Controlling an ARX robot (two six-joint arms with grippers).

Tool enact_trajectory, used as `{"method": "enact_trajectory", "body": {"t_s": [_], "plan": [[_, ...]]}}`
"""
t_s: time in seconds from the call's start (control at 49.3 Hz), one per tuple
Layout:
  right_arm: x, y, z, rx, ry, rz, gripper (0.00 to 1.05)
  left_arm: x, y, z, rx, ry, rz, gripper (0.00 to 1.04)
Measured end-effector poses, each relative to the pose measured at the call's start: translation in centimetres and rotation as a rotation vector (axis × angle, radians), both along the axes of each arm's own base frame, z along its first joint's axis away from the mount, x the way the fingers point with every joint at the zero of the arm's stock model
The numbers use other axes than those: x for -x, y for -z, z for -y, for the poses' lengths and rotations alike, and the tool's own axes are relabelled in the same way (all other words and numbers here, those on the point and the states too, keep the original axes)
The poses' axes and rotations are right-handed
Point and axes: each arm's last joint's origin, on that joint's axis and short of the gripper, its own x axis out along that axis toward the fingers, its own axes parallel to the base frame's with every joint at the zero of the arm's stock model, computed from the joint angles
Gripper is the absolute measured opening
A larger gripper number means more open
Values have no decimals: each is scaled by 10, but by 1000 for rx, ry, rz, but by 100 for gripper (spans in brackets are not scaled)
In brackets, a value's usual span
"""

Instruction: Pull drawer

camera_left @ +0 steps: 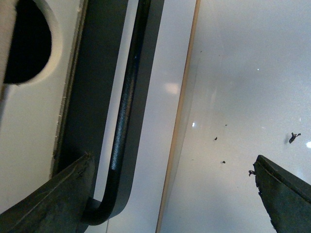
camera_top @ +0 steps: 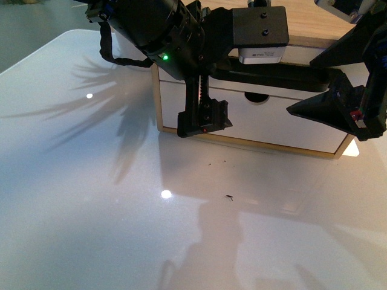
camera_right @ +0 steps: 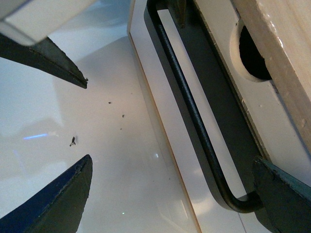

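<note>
The drawer [camera_top: 278,124] is the upper white front of a wood-framed cabinet, above one with a semicircular notch [camera_top: 257,96] in its top edge. Its long black bar handle [camera_top: 272,78] runs across the front. My left gripper [camera_top: 203,96] is open and straddles the handle's left end. In the left wrist view the handle [camera_left: 124,111] bends beside one finger [camera_left: 58,194] of the gripper [camera_left: 172,165]. My right gripper [camera_top: 300,87] is open around the right end. In the right wrist view the handle [camera_right: 189,111] curves against a finger [camera_right: 282,194] of the gripper [camera_right: 171,162].
The cabinet stands on a glossy white table [camera_top: 91,199] with a few dark specks [camera_top: 230,197]. The drawer is above another white front [camera_top: 302,54] and under a light wood top [camera_top: 314,21]. The left gripper's finger [camera_right: 48,53] shows in the right wrist view.
</note>
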Motion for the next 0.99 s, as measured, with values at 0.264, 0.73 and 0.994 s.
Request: {"method": "enact_trajectory", "body": {"t_s": [0.264,0.73,0.994], "plan": [[-10,7,-6,-8,-3,3,96,-6,6,2,-13,9,24,97],[-20,26,-14,8,2,-35,96,-8,12,3,-36,42,40,97],[-19,27,-15,39,-32,-91,96,-5,14,3,-62,81,24,97]]}}
